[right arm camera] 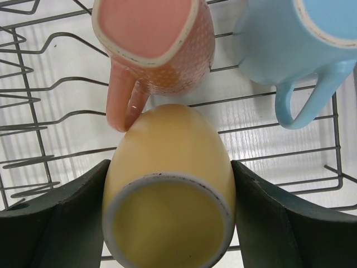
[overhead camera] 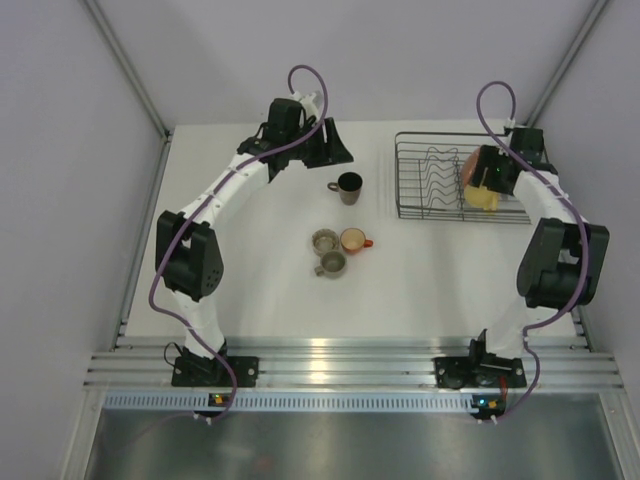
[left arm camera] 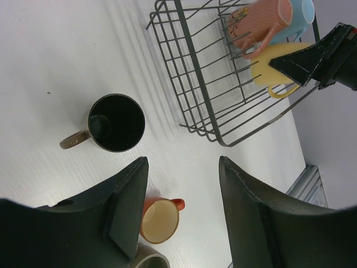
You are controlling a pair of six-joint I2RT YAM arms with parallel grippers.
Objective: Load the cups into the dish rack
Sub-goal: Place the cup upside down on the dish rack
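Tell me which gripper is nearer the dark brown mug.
Left. The left gripper hangs open close by the dark brown mug, on its far side. The right gripper is over at the dish rack, closed around the yellow mug.

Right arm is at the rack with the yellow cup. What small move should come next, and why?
Probably open the right gripper and lift clear: its fingers clasp the yellow cup, which looks set down inside the dish rack beside the pink cup and light blue cup.
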